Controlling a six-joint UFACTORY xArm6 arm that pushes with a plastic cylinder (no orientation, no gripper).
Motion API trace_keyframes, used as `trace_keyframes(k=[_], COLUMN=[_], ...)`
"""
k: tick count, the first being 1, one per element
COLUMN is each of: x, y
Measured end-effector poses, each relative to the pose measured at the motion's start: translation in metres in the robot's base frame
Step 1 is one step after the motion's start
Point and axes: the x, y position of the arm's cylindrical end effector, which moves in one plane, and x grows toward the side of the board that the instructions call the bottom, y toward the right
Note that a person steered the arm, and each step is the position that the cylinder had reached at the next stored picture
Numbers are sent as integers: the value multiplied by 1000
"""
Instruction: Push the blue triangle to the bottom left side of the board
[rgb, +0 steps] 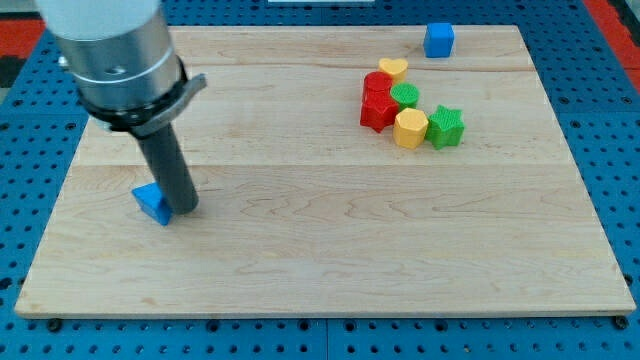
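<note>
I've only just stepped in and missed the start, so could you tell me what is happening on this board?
The arm's dark rod is pushing blocks about a wooden board. My tip sits right against the blue triangle, on its right side as the view shows it, in the board's left half, short of the bottom left corner. A blue cube stands alone near the view's top. Red, green and yellow blocks are clustered at upper right.

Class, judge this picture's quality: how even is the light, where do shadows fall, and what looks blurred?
Camera view: light even, no glare on the wooden board; soft short shadows beside the blocks; my tip against the blue triangle block is sharp; the metal arm housing looks slightly soft.
</note>
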Motion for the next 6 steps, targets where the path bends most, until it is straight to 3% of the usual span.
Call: trace_keyframes(k=[2, 4, 6], x=[-20, 28, -14], y=[22, -27, 29])
